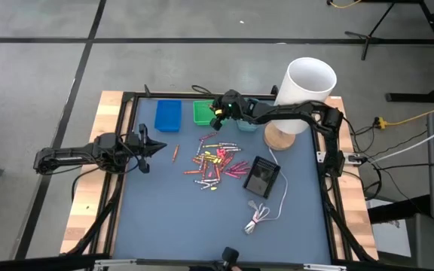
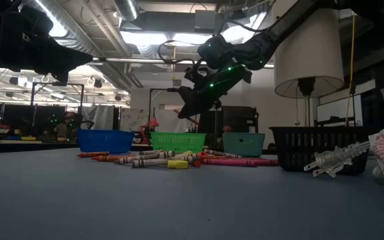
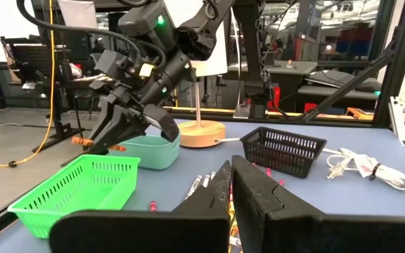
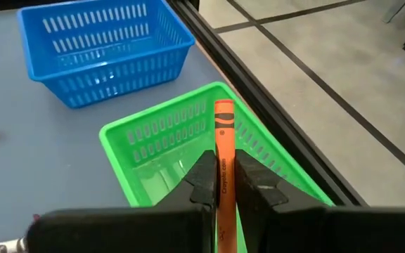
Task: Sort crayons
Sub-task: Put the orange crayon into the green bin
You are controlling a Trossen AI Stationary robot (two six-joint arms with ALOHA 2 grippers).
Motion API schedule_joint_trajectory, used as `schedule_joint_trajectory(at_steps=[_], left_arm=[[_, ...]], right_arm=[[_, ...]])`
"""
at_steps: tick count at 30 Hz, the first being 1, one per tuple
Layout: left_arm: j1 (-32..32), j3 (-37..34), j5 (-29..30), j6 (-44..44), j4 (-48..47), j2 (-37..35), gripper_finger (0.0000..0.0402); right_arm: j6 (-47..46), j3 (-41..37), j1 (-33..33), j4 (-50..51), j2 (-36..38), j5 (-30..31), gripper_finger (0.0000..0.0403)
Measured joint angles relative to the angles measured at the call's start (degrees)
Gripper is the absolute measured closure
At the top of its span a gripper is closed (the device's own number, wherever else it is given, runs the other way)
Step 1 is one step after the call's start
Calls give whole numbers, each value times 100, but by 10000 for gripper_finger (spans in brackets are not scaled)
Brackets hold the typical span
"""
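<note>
Right gripper (image 4: pixel 222 184) pinches orange crayon (image 4: pixel 223 151) over green basket (image 4: pixel 157 140) (empty); left gripper (image 1: pixel 143 144) closed.

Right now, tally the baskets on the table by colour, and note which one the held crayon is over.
Blue basket: 1
Green basket: 1
Teal basket: 1
Black basket: 1
Total: 4 baskets
The right gripper holds an orange crayon above the green basket.
</note>
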State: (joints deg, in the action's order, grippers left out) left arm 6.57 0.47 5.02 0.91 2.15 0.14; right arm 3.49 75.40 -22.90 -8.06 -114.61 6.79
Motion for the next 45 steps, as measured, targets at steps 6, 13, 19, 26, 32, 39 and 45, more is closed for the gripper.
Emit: schedule_joint_trajectory(at_steps=[6,13,19,26,32,39,45], left_arm=[[0,0,-78,0,-2,0,401],[-2,0,-175,2,-25,0,401],[-2,0,-434,27,-125,61,401],[-2,2,-588,190,-136,312,388],[-2,2,-583,211,-136,547,327],[-2,2,-370,788,-138,603,292],[0,2,-22,969,-111,656,292]], right_arm=[[2,0,0,0,0,0,343],[-4,0,2,7,0,0,279],[-34,0,11,18,0,-841,268],[-23,32,486,26,2,-1351,267],[342,432,1183,109,7,-1351,267],[456,1514,1875,1519,11,-1119,267],[455,2621,2392,3916,13,-981,267]])
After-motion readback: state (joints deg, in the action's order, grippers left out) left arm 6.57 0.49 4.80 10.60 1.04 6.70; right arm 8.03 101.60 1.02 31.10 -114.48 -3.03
